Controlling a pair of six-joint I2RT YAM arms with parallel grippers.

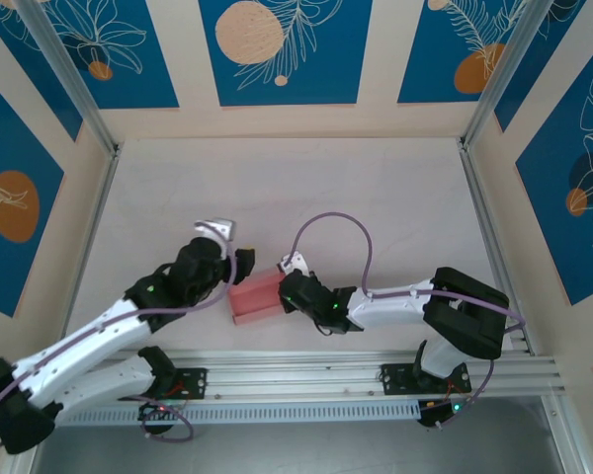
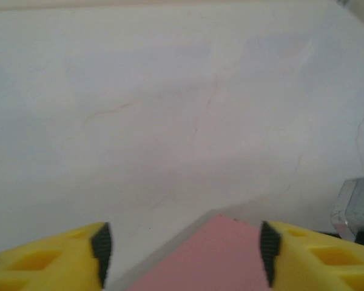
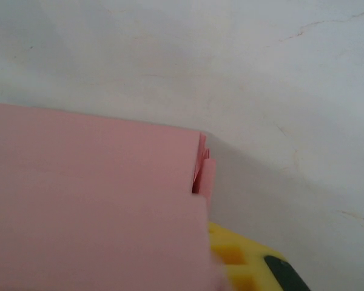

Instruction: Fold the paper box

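The pale pink paper box [image 1: 256,297] lies on the table near the front edge, between the two arms. My left gripper [image 1: 233,279] is at its left end. In the left wrist view this gripper [image 2: 185,247] is open, and a corner of the box [image 2: 221,257] reaches in between the yellow fingers [image 2: 67,257], close to the right pad. My right gripper [image 1: 291,290] is at the box's right end. In the right wrist view the box [image 3: 91,200] covers most of the gripper. One yellow finger [image 3: 246,260] pokes out under its edge, and folded flaps [image 3: 205,170] show at the box's end.
The pale tabletop [image 1: 296,197] stretches away behind the box. Aluminium rails [image 1: 366,375] run along the front edge by the arm bases. Upright frame posts [image 1: 479,99] and patterned walls close in the sides and back.
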